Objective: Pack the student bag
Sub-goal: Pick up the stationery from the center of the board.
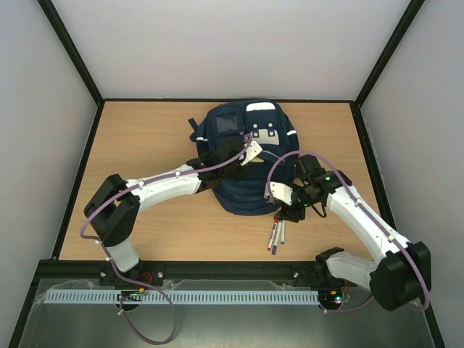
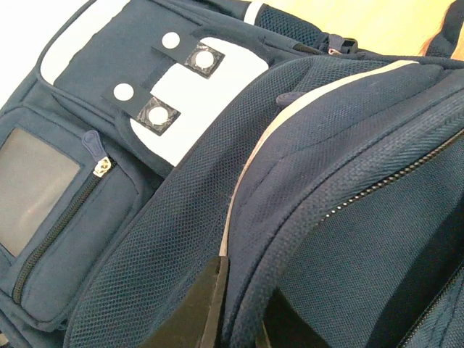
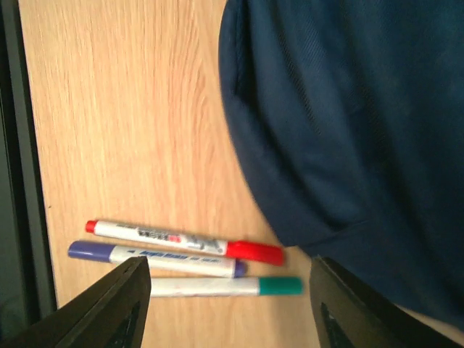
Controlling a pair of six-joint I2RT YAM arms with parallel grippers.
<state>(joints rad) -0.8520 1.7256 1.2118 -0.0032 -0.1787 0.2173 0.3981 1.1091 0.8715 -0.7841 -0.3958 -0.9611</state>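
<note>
Navy student bag, white stripes and patch. Red marker, purple marker, green marker, all white-barrelled. Pale wood-grain table.

Plain grey-white walls box in a pale wooden tabletop, black frame struts climb the corners, light even.

- The left arm reached from the near-left corner of the worktop toward its middle, its end effector pinched on a fold of the student bag.
- The right arm was elbowed inward, its end effector pointing down with its fingers spread wide.
</note>
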